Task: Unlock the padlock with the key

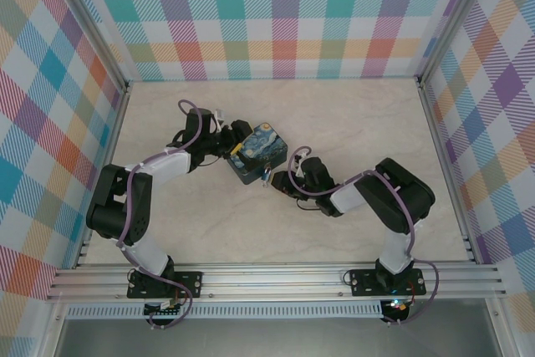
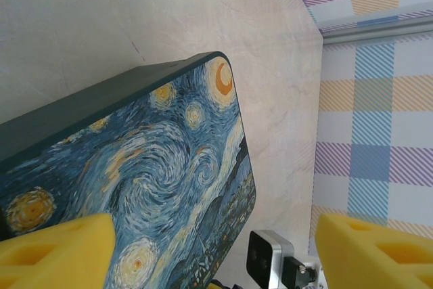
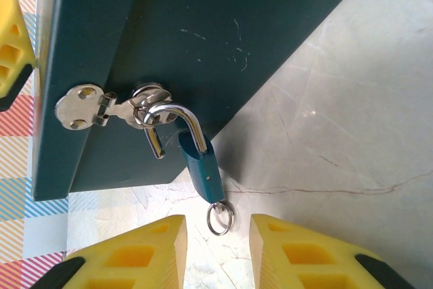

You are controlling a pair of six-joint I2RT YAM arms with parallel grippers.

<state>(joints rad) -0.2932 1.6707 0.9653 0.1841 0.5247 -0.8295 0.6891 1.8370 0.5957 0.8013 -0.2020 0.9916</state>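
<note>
The right gripper (image 3: 218, 236), narrowly parted and empty, faced the padlock (image 3: 202, 167) and its ring (image 3: 219, 218) just ahead. The left gripper (image 2: 215, 235), spread, stood at the box (image 2: 149, 160), probably to steady it.

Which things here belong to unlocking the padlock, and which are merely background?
Job:
- padlock, hanging from the hasp
- ring under it, probably the key's
- painted box

Background:
- checked walls
- frame rail
</note>
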